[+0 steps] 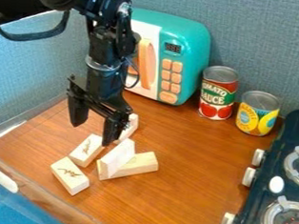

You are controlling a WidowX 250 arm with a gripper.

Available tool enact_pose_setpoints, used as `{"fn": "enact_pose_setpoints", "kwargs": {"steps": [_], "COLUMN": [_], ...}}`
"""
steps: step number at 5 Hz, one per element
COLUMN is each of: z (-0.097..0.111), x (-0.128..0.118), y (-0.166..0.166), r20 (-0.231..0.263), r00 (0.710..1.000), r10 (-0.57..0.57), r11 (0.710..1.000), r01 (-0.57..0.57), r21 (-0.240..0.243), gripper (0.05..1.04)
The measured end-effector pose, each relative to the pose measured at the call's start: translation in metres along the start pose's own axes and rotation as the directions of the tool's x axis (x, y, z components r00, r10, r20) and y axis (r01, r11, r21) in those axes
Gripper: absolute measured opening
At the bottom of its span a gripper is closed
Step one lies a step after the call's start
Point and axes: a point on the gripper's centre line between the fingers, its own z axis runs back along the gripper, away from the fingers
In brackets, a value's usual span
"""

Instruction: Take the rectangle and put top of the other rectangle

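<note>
The black gripper (95,126) hangs over the left part of the wooden surface, its two fingers spread apart with nothing between them. Below it lies a pale rectangular block (86,150) with a dark mark on top. Nearer the front left is a similar marked block (70,175). To their right, a whitish block (117,158) stands on its narrow side, against or over a plain wooden block (141,165) lying flat; whether it rests on that block I cannot tell. Another pale block (131,127) is behind the gripper's right finger, partly hidden by it.
A teal toy microwave (193,40) stands at the back behind the arm. Right of it are a tomato sauce can (218,93) and a yellow-labelled can (258,113). A dark toy stove (289,156) with pale knobs runs along the right edge of the brown counter (194,150).
</note>
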Motion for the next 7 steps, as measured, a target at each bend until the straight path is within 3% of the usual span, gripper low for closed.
{"fn": "enact_pose_setpoints", "kwargs": {"steps": [1,2,3,5,6,7], "z": [-0.009,-0.031,-0.034,-0.037,-0.056,-0.080], "x": [-0.001,0.007,0.015,0.020,0.026,0.029], "y": [-0.003,0.003,0.016,0.033,0.041,0.043], "r20": [-0.033,-0.116,-0.098,-0.125,-0.149,-0.217], "r00": [0.999,0.993,0.992,0.977,0.961,0.937], "r10": [-0.001,0.001,0.074,0.171,0.232,0.274], "r11": [1.000,0.999,0.993,0.976,0.961,0.952], "r01": [0.001,-0.008,-0.083,-0.186,-0.250,-0.297], "r21": [-0.012,-0.054,-0.088,-0.114,-0.116,-0.079], "gripper": [0.999,0.999,0.999,0.999,0.999,0.999]}}
